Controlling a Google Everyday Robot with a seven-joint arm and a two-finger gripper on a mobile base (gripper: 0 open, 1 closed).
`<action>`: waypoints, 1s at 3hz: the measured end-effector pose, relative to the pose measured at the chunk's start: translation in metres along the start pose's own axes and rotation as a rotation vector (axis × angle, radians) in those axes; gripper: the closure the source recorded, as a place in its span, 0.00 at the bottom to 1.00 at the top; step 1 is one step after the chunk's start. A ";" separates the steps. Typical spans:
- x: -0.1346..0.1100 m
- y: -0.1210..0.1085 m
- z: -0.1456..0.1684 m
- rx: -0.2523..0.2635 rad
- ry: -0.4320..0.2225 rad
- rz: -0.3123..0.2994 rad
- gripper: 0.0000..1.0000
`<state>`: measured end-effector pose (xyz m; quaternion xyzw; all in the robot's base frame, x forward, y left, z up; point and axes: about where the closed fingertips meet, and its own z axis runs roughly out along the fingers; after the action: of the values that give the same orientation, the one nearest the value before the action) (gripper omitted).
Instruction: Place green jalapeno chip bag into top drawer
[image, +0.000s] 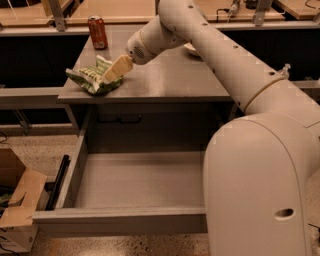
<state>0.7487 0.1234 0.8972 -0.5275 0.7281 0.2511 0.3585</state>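
Here our end effector (114, 72) touches the chip bag (89, 80) on the bench (170, 82); whether it pinches we cannot tell. The drawer (140, 180) below stands open.

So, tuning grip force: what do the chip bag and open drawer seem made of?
The green jalapeno chip bag looks like thin plastic film, crumpled into creases and faintly shiny. The top drawer looks like matte grey painted metal with thin flat walls, though laminate is possible. The hand is at the bag.

Grey table (170, 80): green jalapeno chip bag (90, 78) at gripper (113, 73), soda can (97, 32), perhaps a bowl (190, 48)
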 end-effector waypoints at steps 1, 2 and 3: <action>0.004 -0.007 0.014 -0.027 -0.009 0.012 0.00; 0.010 -0.011 0.035 -0.071 -0.020 0.027 0.00; 0.017 -0.014 0.057 -0.117 -0.027 0.049 0.03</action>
<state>0.7732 0.1518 0.8489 -0.5262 0.7200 0.3088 0.3306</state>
